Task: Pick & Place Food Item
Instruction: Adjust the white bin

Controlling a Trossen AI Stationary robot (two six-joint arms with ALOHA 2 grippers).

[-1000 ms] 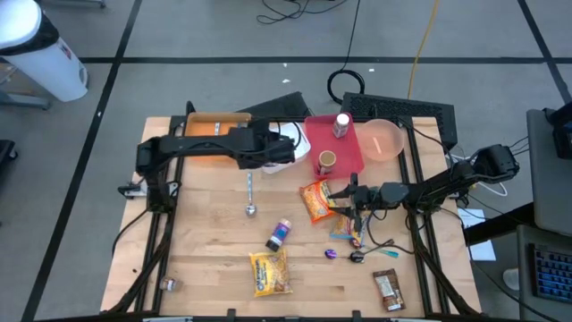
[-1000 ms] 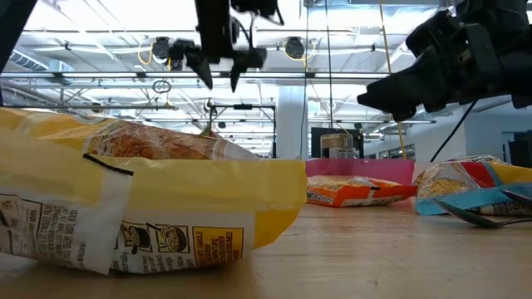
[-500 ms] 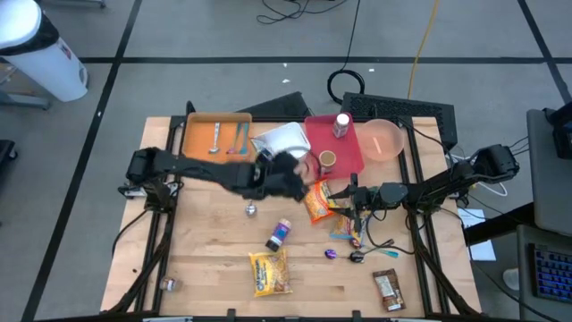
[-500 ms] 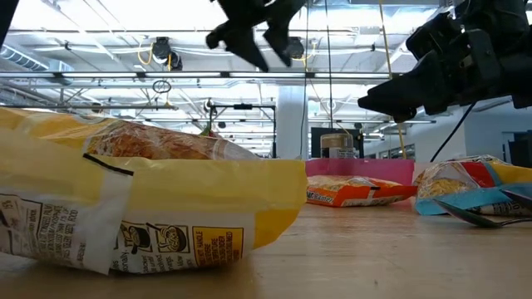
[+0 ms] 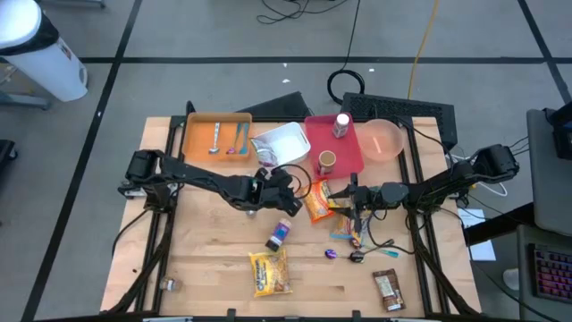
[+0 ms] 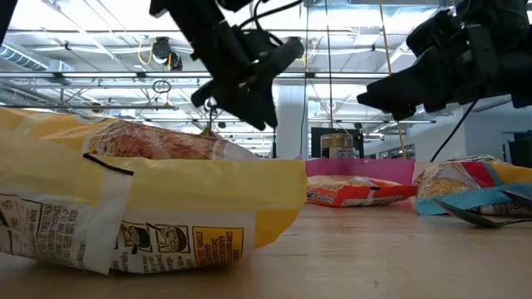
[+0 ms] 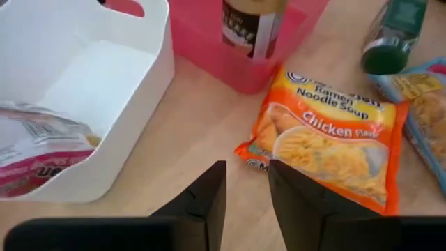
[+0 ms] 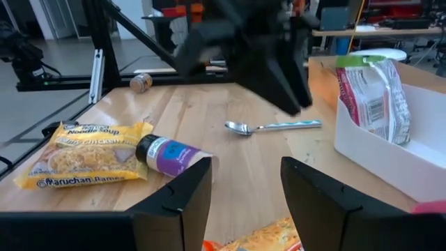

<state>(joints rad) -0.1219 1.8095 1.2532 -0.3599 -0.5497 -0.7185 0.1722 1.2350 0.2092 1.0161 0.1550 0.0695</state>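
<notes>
- You are reading "Ramen Noodle Soup" and "Chicken Flavor" on the orange noodle packet (image 7: 333,143) lying by the pink tray (image 7: 209,59).
- You are seeing "Noodle Soup" and "Maruchan Ramen" on the yellow noodle packet (image 8: 82,155) near the purple-labelled bottle (image 8: 168,154).

Grey floor around my wooden worktop (image 5: 206,268)

Dark tape lines (image 5: 116,59) cross it; cables (image 5: 295,9) trail behind, and I see what may be ceiling trusses (image 6: 100,37) under bright light.

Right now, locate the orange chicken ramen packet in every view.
High view: orange ramen packet, mid-table, beside the pink tray.
Low view: packet flat before the tray.
Left wrist view: packet just ahead of the left gripper.
Right wrist view: orange sliver under the right gripper, probably it.
Shared landmark: the tray.
</notes>
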